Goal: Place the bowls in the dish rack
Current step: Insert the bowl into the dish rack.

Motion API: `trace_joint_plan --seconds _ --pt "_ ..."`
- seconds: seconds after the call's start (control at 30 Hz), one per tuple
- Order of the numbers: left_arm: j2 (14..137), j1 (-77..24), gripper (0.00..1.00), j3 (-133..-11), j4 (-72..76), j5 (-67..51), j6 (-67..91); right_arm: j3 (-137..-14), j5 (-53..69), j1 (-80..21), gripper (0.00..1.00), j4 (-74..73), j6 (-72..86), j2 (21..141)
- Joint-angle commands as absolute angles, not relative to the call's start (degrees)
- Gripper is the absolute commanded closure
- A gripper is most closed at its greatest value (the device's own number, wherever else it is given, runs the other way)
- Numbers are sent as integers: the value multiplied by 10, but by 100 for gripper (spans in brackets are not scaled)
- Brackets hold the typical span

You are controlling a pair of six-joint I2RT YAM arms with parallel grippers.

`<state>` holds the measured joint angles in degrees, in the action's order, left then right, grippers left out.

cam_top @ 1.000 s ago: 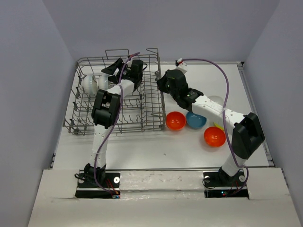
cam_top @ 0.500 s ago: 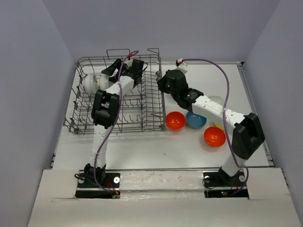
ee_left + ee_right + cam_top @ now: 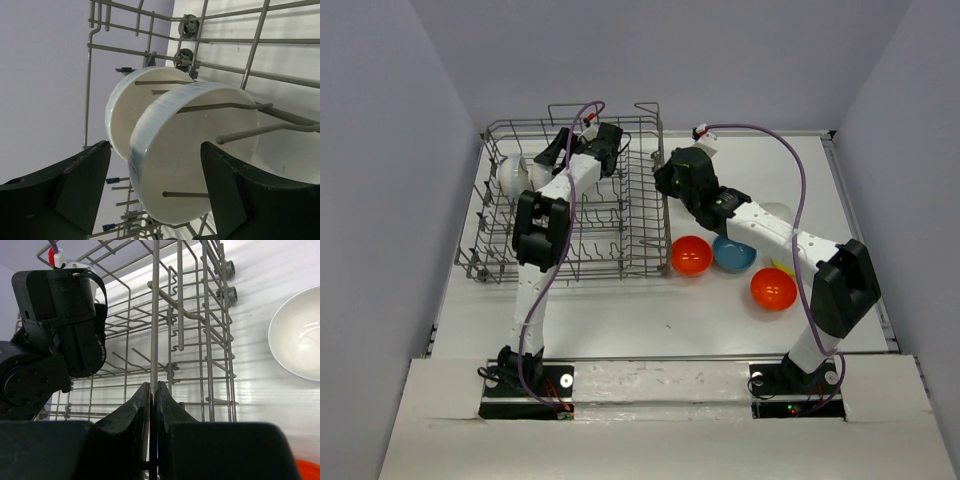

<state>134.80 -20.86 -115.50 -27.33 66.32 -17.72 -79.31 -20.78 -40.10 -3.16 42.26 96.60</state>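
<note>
The grey wire dish rack [image 3: 610, 250] stands at the left of the table. Two white bowls [image 3: 510, 175] rest on edge between its tines at the far left. In the left wrist view the nearer bowl [image 3: 200, 150] overlaps the farther one [image 3: 125, 105]. My left gripper [image 3: 155, 150] is open just behind them, with a gap showing only on the left of the nearer bowl. My right gripper [image 3: 153, 387] is shut on the level top rail of the rack's right side [image 3: 660, 185]. Two orange-red bowls [image 3: 691, 255] [image 3: 773, 288], a blue bowl [image 3: 734, 254] and a white bowl [image 3: 775, 215] lie on the table.
A sliver of a yellow-green bowl [image 3: 782, 266] shows under the right forearm. The white table bowl [image 3: 300, 335] lies right of the rack in the right wrist view. Grey walls close in the table on three sides.
The left wrist has lowered slightly and turned, with its fingers still open. The right arm and the bowls have not moved.
</note>
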Motion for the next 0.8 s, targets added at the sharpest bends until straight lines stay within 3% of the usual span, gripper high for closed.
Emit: trace_joint_plan --seconds 0.0,0.77 --pt "1275 -258 15 -1187 -311 560 -116 -775 -203 -412 99 -69 388 1011" --pt "1171 -261 17 -1163 -323 437 -70 -797 -227 -412 99 -97 382 1022"
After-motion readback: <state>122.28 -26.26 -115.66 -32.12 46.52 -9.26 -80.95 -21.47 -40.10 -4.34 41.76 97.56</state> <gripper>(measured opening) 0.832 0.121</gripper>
